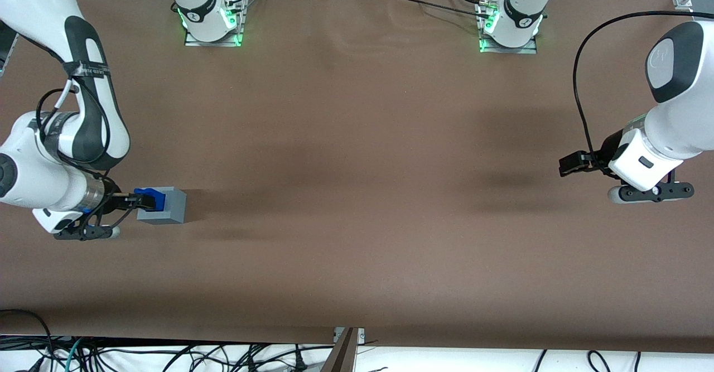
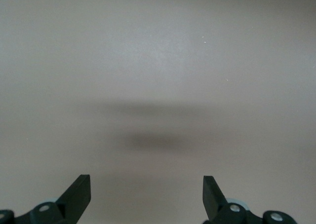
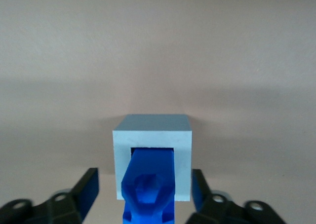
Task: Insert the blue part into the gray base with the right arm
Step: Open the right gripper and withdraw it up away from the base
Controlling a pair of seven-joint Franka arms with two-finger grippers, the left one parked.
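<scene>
At the front view's lower left, the black two-finger gripper (image 1: 129, 201) stands spread beside the small bright-blue plastic part (image 3: 148, 183), apparently released, lodged in the light-gray plastic base's (image 3: 152, 130) recess.

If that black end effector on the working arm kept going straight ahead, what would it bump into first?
Probably the blue part, which sits in the gray base between the open fingers of the end effector; depth is unclear.
</scene>
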